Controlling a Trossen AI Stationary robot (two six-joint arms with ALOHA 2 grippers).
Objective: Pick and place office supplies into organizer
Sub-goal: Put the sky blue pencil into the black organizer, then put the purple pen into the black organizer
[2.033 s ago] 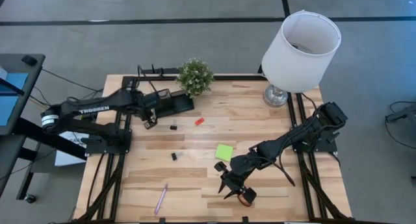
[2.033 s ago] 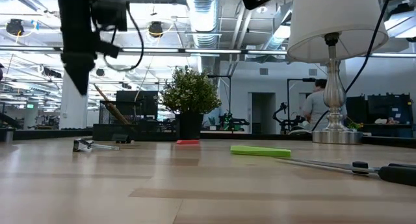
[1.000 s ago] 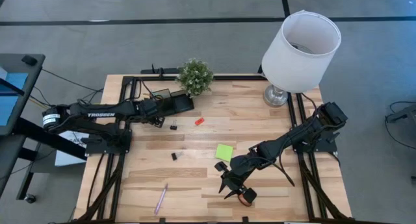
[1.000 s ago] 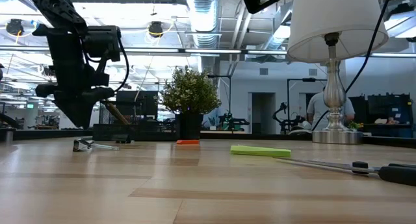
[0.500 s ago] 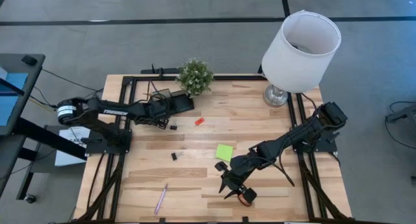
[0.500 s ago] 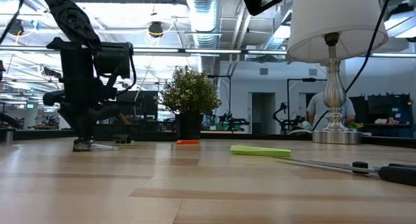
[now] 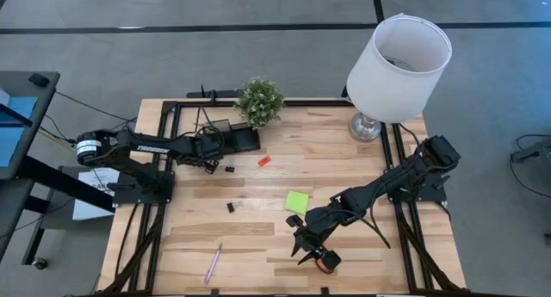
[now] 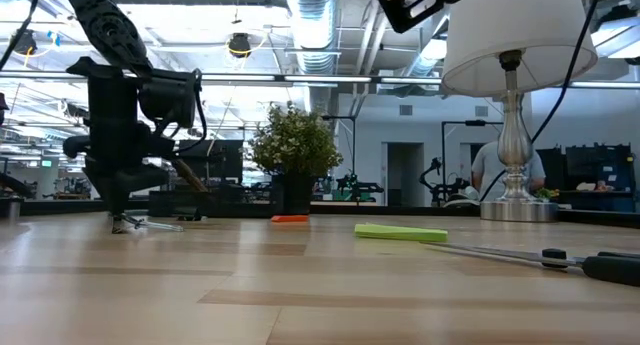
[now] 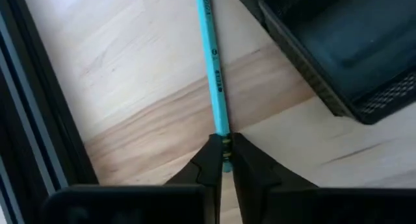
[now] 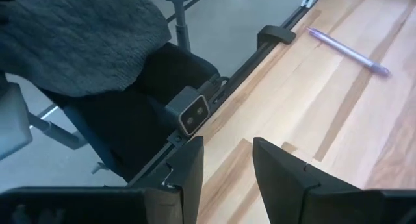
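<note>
Left gripper [image 9: 223, 160] pinching shut on teal pen [image 9: 213, 68] beside organizer [image 9: 338, 49] at upper left, right gripper [image 10: 227, 162] hanging parted at lower right

The black organizer [image 7: 234, 140] sits at the desk's far left, beside the plant. A teal pen [image 9: 214, 81] lies flat just beside it, its end pinched in the left gripper [image 9: 224, 160]. A small black piece [image 7: 231, 169] and a red piece [image 7: 264, 160] lie near the organizer. Another black piece [image 7: 231, 207] and the lime sticky-note square [image 7: 297, 201] lie mid-desk. A pink pen [image 7: 213, 263] lies near the front edge, and red-handled scissors [image 7: 325, 260] to its right.
</note>
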